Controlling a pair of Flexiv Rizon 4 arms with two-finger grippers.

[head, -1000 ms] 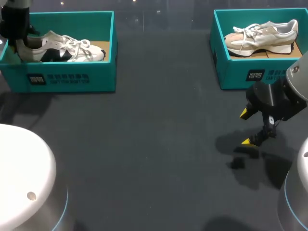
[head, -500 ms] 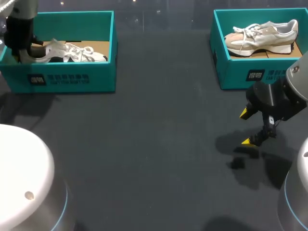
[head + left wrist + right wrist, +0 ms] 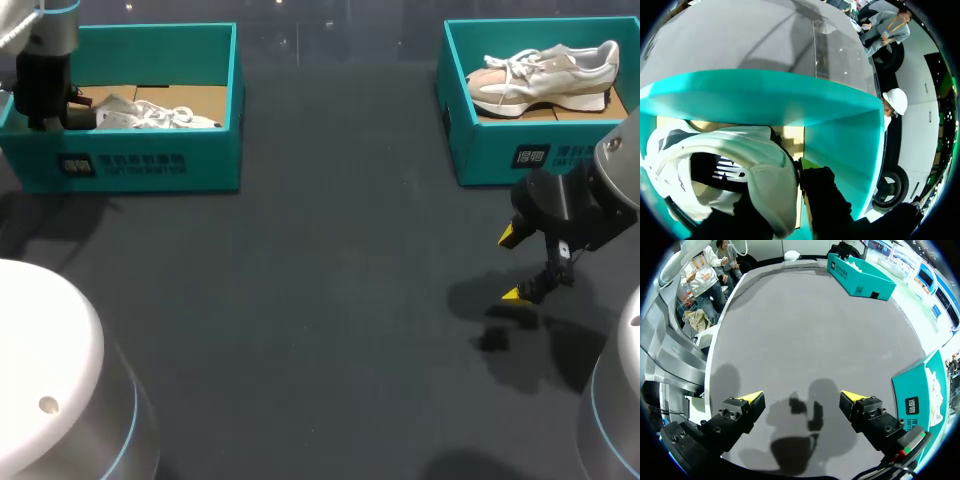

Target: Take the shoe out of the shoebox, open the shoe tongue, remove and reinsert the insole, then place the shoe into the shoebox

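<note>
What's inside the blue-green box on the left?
A white shoe lies in the left box, on its brown cardboard floor. My left gripper is in there too, shut on the heel. From above, the left arm covers that end.

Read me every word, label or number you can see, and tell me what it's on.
Left shoebox, front wall: white logo and print, too blurred to read.
Right shoebox, front wall: white logo and print, too small to read.
Nothing else carries readable text.
</note>
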